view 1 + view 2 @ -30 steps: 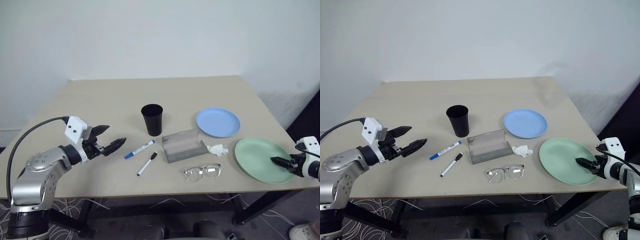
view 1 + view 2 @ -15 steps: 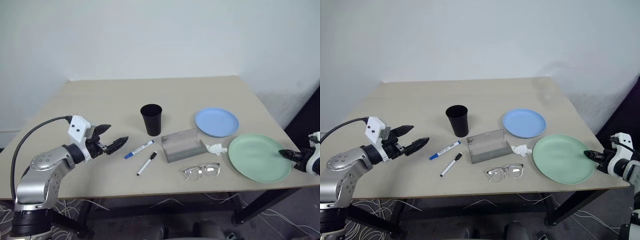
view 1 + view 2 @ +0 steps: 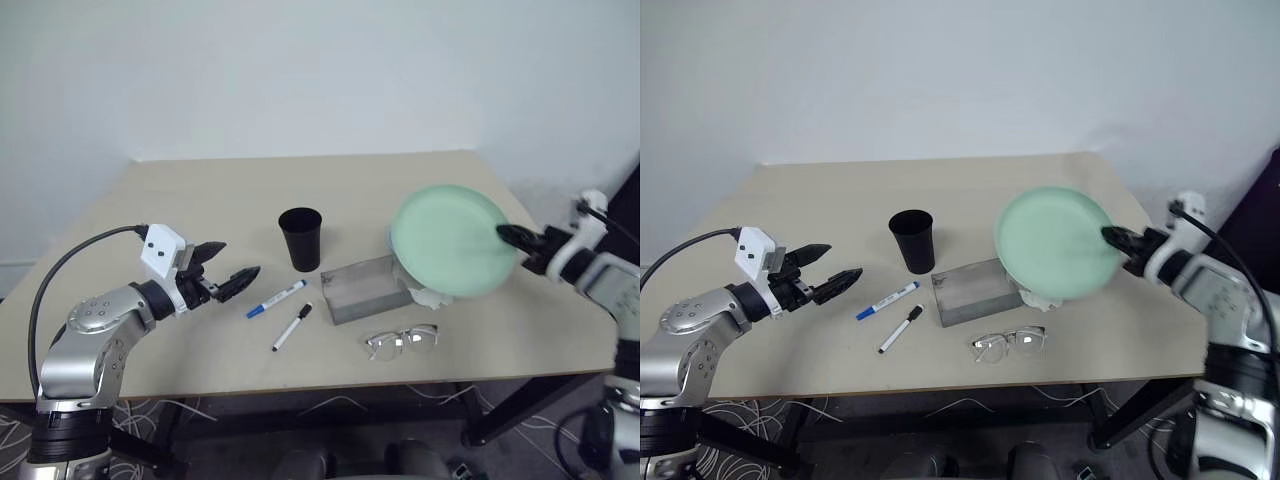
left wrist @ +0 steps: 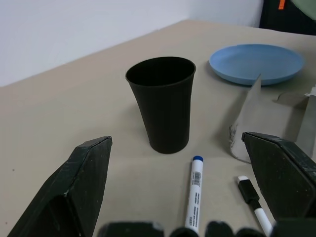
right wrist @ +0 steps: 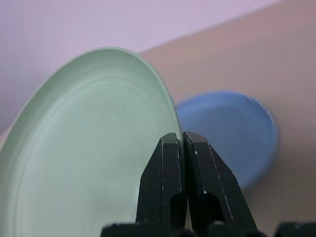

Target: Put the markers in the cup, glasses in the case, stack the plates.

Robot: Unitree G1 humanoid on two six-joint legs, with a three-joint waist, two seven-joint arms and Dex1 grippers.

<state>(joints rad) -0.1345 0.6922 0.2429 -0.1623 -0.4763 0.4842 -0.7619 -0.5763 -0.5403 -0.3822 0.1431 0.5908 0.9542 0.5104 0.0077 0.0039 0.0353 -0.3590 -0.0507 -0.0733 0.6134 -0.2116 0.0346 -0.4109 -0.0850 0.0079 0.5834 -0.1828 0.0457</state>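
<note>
Right tool (image 5: 179, 148) clamped on green plate (image 3: 447, 240) (tilted, airborne)

Mint green plate (image 5: 84, 148) is showing smooth satin plastic; black cup (image 4: 163, 101) looking matt; desk (image 3: 200, 200) appearing matt beige laminate.

Head stereo pair: both eyes look forward and down over the whole desk (image 3: 200, 200) (same scene, slightly offset). Each wrist camera sights closely along its own end effector's fingers; both share the blue plate (image 4: 256, 63).
</note>
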